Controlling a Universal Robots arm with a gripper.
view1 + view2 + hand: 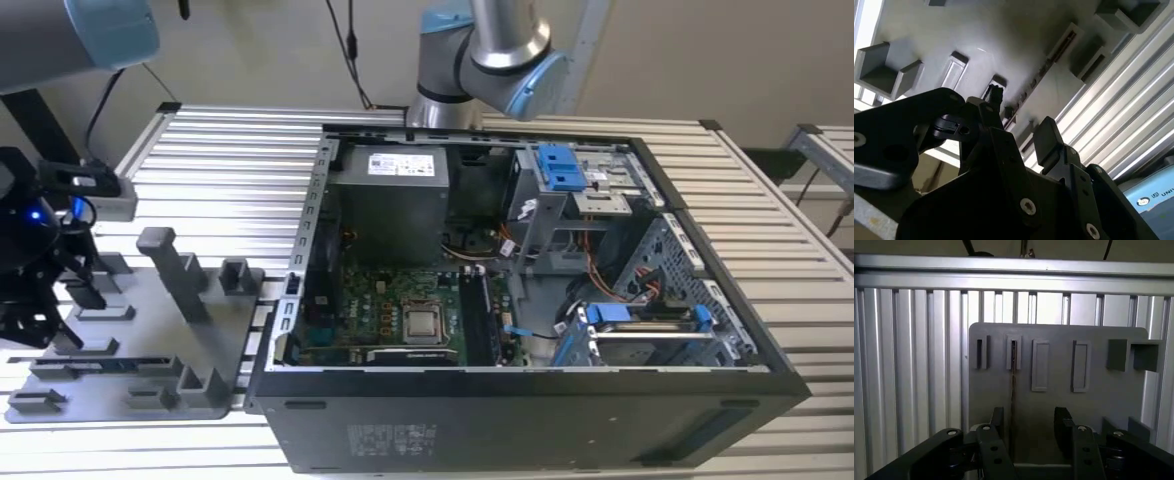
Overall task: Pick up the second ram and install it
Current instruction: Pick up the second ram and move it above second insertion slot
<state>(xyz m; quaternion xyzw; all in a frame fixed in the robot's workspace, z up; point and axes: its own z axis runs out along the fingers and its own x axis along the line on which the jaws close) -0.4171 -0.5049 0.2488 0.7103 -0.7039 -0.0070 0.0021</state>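
A robotics lab set up for computer assembly: a slatted aluminium table [227,150] carries an open PC case [534,420], its green motherboard [400,310] exposed. A grey parts tray [134,330] sits at the case's 9 o'clock and a robot arm [487,50] at its 12 o'clock. Cables [350,50] hang down a plain wall [267,50] behind.

On the table [227,170], the tray [134,338] lies at the exterior view's left of the computer case [534,420]; the second ram [1013,385] sits in a tray slot.
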